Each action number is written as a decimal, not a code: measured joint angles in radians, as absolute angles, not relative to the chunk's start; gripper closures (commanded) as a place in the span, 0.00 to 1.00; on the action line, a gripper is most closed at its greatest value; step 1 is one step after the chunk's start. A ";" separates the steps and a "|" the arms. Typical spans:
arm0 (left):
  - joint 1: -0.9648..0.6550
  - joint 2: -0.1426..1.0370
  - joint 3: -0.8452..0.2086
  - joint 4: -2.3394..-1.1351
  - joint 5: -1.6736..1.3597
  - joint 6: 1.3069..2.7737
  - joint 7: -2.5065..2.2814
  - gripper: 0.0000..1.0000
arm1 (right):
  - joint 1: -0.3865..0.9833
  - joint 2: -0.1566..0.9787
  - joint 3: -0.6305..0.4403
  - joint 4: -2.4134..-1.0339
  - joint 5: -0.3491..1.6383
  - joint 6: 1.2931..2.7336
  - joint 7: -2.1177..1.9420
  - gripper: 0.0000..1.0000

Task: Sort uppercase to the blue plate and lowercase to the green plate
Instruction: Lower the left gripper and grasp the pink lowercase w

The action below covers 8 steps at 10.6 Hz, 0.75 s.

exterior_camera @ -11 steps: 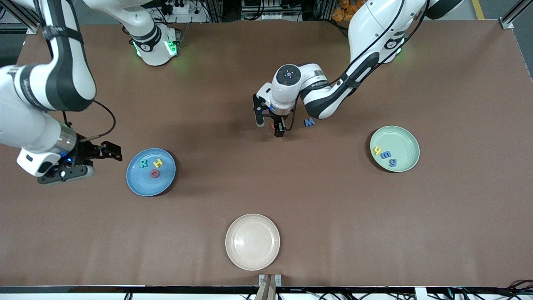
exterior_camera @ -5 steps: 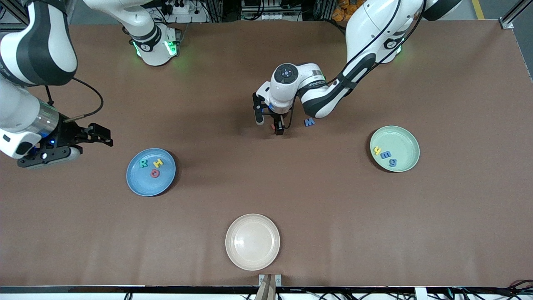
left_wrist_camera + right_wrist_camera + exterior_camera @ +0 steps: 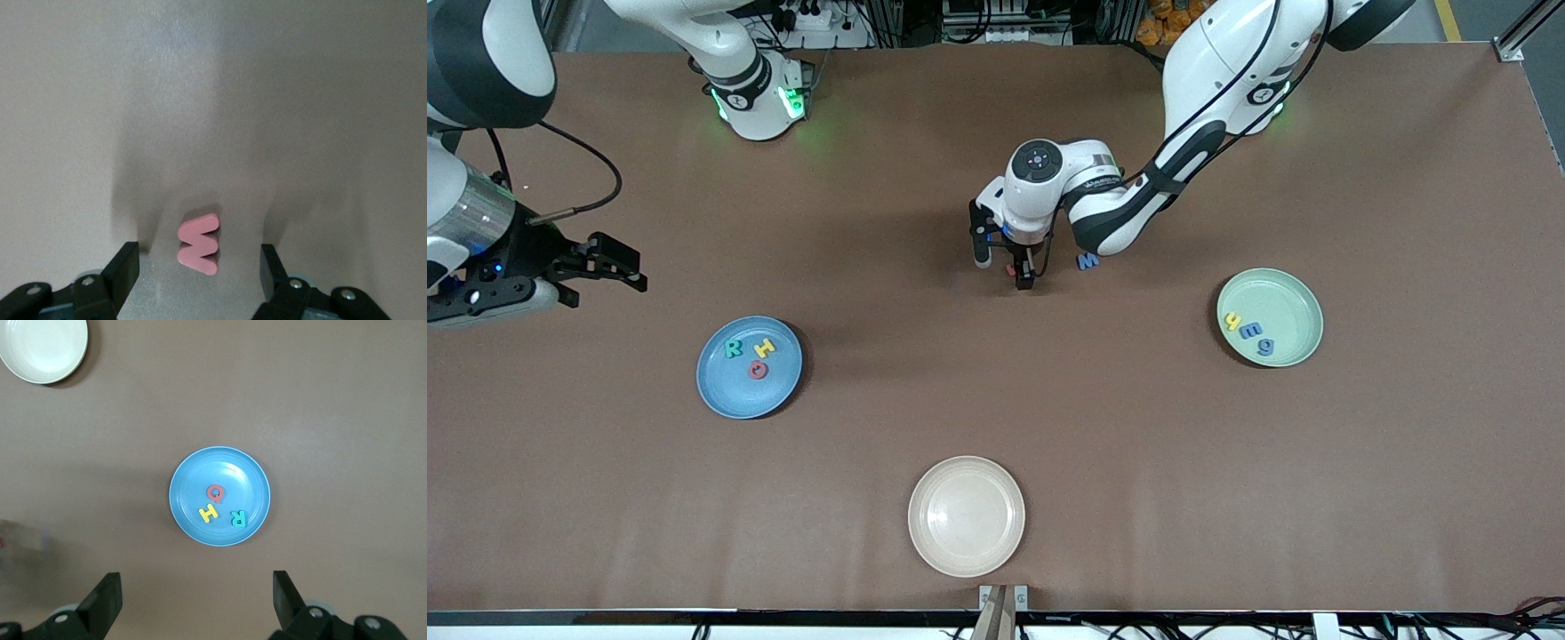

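Left end effector [image 3: 1020,272] is down low at mid-table, fingers [image 3: 127,263] apart and standing either side of the small red foam lowercase w [image 3: 198,244], which lies flat on the brown table [image 3: 996,400] between them, touching neither from what the left wrist view shows. So the step in hand reads as the pick of that w. What the next move calls for, by my reckoning: settle down around it, pinch in across the letter, lift, then carry toward the left arm's end of the table to the pale mint-green round plate [image 3: 1294,307], where the yellow h [image 3: 1233,321], the blue m and the blue g [image 3: 1265,346] already lie.

Just beside the left end effector sits the blue foam capital M [image 3: 1088,260], flat on the table and not yet sorted. It is near enough that a sideways drift could nudge it.

Right end effector [image 3: 609,264] hangs wide open over bare table near the right arm's end, waiting. Below it in its wrist view lies the round blue plate [image 3: 187,510] holding the teal R [image 3: 237,518], yellow H [image 3: 209,513] and red Q.

Room is generous: open table between w and green plate, the beige round plate [image 3: 966,516] well apart from either end effector.
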<state>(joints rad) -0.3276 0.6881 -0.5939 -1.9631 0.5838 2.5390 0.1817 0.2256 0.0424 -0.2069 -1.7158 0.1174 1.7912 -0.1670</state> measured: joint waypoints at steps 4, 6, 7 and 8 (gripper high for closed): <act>-0.339 0.697 -0.572 -1.961 0.602 2.540 0.179 0.24 | 0.226 0.042 -0.178 -1.709 0.117 1.791 -0.099 0.00; -0.346 0.697 -0.571 -1.957 0.602 2.540 0.149 0.24 | 0.226 0.042 -0.152 -1.689 0.117 1.750 -0.068 0.00; -0.352 0.698 -0.571 -1.955 0.602 2.540 0.138 0.24 | 0.226 0.041 -0.148 -1.673 0.117 1.717 -0.063 0.00; -0.358 0.698 -0.571 -1.951 0.602 2.540 0.130 0.24 | 0.226 0.041 -0.148 -1.659 0.117 1.702 -0.062 0.00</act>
